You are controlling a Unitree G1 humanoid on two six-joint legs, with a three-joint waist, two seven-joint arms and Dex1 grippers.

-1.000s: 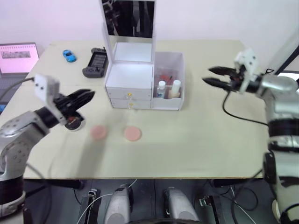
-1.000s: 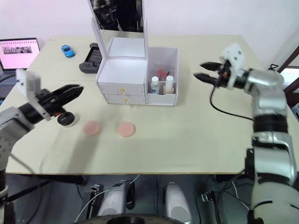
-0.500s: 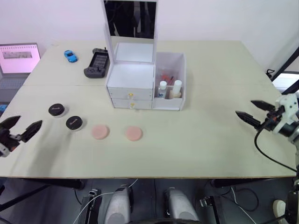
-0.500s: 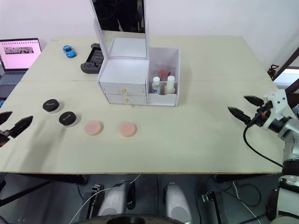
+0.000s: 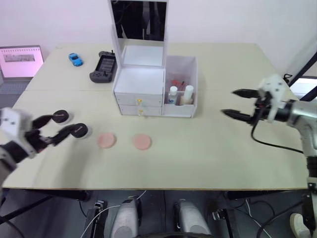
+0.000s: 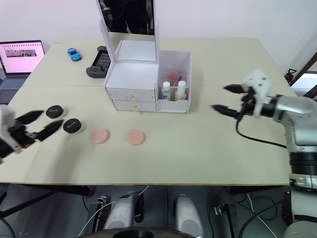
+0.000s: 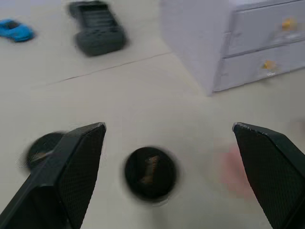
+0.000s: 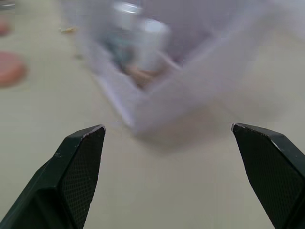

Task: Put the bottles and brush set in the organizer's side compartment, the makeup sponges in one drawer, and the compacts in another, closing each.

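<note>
Both arms have swung back in over the desk (image 5: 213,148) after dropping out toward its left and right edges half a second ago. The left gripper (image 5: 59,128) now hovers with its fingers spread wide just left of the 2 compacts (image 5: 78,130), which sit near the desk's left edge, the farther one at (image 5: 60,116). The right gripper (image 5: 238,103), also wide open and holding nothing, points at the organizer (image 5: 138,87) from the right side of the desk.

That return suggests the next stage is starting: the compacts look like the left arm's target, though both gold-knobbed drawers (image 5: 137,101) are shut and 1 must be opened first.

The side compartment (image 5: 190,67), on the organizer's right, already holds the 2 bottles (image 5: 172,94), the taller beige one at (image 5: 186,93), standing upright at its front. Pinkish handles behind them (image 5: 175,82) are probably the brush set, so that part of the job looks done.

The 2 makeup sponges (image 5: 105,140) and (image 5: 141,142) lie flat on the desk in front of the drawers. A blue toy car (image 5: 75,59) and a dark handheld game console (image 5: 102,66) sit toward the far left corner.
</note>
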